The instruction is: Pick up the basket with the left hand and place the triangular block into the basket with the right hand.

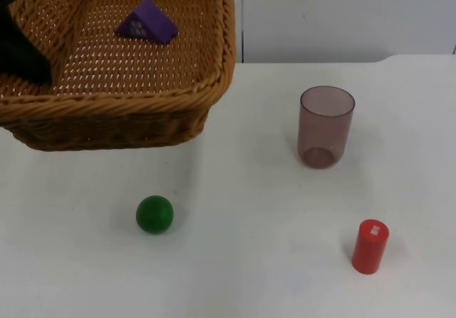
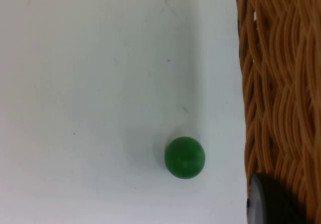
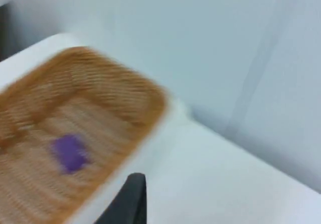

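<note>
Wicker basket (image 1: 142, 111) holds purple triangular block (image 1: 147, 21); left claw (image 1: 21, 50) grips rim; right claw unclear.

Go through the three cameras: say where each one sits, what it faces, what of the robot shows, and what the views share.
Top view: fixed above, looking down and forward at the table; basket with purple block, green ball, cup, red cylinder; left arm in the basket.
Left wrist view: looks down at the ball beside the basket's wall; a fingertip shows.
Right wrist view: looks at the basket and block; a fingertip shows.
Shared: the basket in all; the ball in top and left.
</note>
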